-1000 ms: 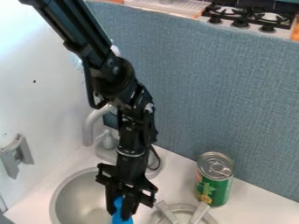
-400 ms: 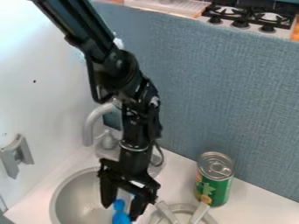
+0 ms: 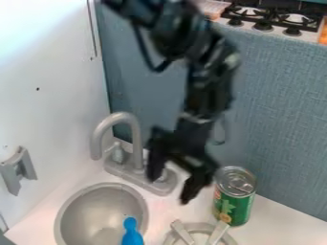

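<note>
Empty end effector [image 3: 168,190], open above the tabletop [image 3: 179,210].
Its two fingers stood well apart with nothing between them, and the blue object [image 3: 132,234] lay at its seven o'clock, apart from it, toward four to five o'clock of the round sink [image 3: 92,206], its lower part cut off by the view's edge. From the end effector, the grey faucet [image 3: 136,139] stood at eleven o'clock, the green can [image 3: 234,206] stood upright near three, and a grey ring with two bars [image 3: 180,232] was at five.
</note>
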You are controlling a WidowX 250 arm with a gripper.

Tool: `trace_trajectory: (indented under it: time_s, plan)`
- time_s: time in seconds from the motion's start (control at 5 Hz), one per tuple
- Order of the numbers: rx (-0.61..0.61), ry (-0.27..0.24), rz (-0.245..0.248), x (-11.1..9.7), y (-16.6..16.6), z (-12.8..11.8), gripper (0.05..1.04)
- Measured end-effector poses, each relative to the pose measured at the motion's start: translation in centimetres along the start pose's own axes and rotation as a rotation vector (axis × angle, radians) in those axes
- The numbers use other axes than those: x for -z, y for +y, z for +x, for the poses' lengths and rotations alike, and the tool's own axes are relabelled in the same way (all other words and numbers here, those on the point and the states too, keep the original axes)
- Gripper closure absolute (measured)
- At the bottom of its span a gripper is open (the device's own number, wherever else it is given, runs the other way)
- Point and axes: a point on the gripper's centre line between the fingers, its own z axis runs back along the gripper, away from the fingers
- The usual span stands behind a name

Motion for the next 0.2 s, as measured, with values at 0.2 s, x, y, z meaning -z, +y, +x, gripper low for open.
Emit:
trace_trajectory:
  time_s: [0.2]
  plan:
    - [0.099, -0.091, 0.006, -2.42, -2.84, 1.51, 0.083]
